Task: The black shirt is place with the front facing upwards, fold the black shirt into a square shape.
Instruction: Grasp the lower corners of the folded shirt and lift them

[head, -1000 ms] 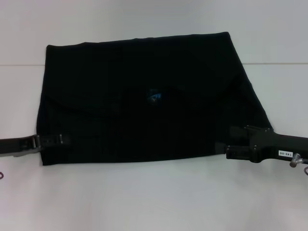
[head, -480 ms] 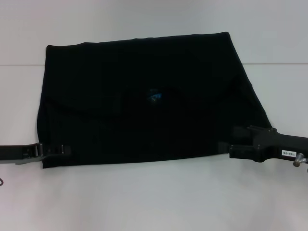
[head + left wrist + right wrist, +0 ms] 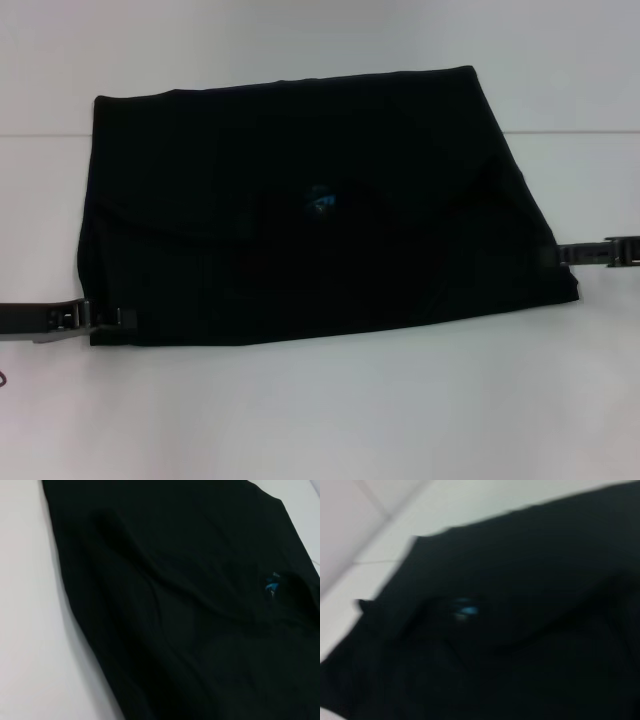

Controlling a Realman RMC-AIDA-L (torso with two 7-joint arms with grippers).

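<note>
The black shirt point(image 3: 300, 210) lies flat on the white table point(image 3: 320, 420), folded into a broad panel with its plain side up. A small blue neck label point(image 3: 320, 198) shows near its middle; the same label point(image 3: 271, 586) appears in the left wrist view and, blurred, the label point(image 3: 465, 610) in the right wrist view. My left gripper point(image 3: 112, 318) lies low at the shirt's near left corner, touching its edge. My right gripper point(image 3: 572, 253) is at the shirt's right edge, just beyond the cloth. The near right corner point(image 3: 572, 294) lies uncovered.
A thin seam line point(image 3: 580, 132) crosses the table beneath the far part of the shirt. White tabletop surrounds the cloth on all sides, with the widest bare strip along the near edge.
My right gripper has pulled off the shirt's near right corner, moving right and away, and that corner now lies exposed. My left gripper has slid slightly nearer along the left edge.
</note>
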